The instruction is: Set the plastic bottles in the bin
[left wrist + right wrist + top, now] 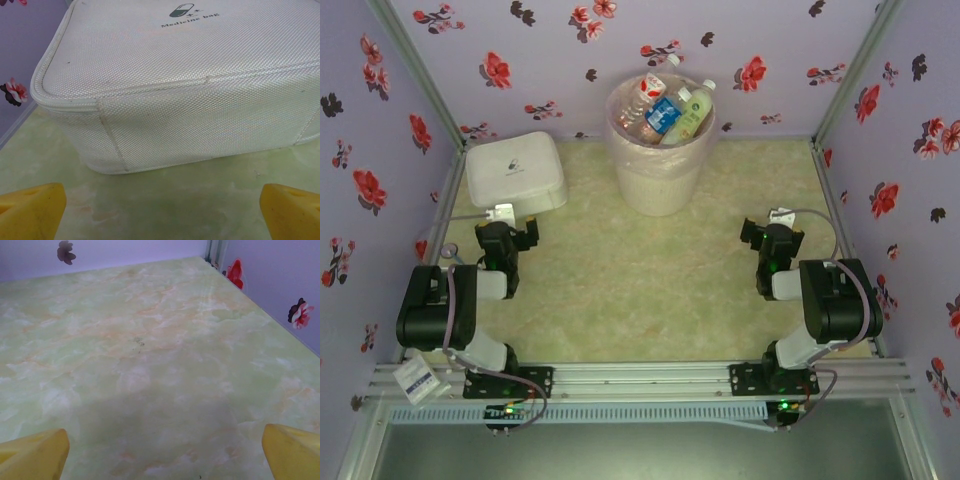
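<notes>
The left gripper [160,216] hangs low over the pale green marbled tabletop [640,290], its yellow fingers spread wide with nothing between them. It faces the white woven fabric medicine bag [175,90], which sits at the back left.

At the back centre stands the tall round pale-pink wastebasket [658,185] with its thin plastic liner. The small clear plastic bottles [665,112] with red, blue and green labels are piled inside it and rise above the rim. Every bottle I can see is already in that bin. From this height I cannot count them, and one could be hidden behind the bag or the bin.

The right gripper [162,456] is also low over bare tabletop on the right, fingers spread wide and empty.

As I judge it, the task looks finished or very nearly so, with both arms drawn in near their bases.
</notes>
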`<state>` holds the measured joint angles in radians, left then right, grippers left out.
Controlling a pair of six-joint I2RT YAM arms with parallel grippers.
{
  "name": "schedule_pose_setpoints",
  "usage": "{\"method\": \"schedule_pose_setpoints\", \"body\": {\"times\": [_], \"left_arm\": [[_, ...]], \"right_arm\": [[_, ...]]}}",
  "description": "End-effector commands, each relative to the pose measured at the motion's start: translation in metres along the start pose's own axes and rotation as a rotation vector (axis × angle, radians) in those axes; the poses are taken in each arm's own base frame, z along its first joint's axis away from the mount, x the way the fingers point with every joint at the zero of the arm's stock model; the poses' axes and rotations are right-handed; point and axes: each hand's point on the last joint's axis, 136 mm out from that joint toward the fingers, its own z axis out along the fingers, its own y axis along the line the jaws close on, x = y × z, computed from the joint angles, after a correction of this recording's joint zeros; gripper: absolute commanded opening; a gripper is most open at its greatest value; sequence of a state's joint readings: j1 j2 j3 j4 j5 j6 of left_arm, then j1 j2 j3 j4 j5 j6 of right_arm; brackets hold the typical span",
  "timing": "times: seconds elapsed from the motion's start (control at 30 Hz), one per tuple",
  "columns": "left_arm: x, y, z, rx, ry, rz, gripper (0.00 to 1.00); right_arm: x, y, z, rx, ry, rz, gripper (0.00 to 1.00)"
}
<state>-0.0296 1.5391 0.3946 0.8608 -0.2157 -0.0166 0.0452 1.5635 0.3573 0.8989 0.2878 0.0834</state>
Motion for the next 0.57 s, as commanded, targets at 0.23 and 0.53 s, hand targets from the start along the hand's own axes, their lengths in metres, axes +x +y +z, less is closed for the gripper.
{"method": "schedule_pose_setpoints", "body": {"times": [0.23,0.53], "left_arm": [[-0.0053,0.0011,0.0008,0.002,-0.029,-0.017,1.0],[-0.0055,0.0012,0.0008,0.002,-0.029,-0.018,1.0]], "right_arm": [[-0.0121,-0.0028,0.0027,0.018,-0.029,0.028,0.99],[-0.0128,-0.0003,0.0022,0.005,-0.031,0.024,0.99]]}}
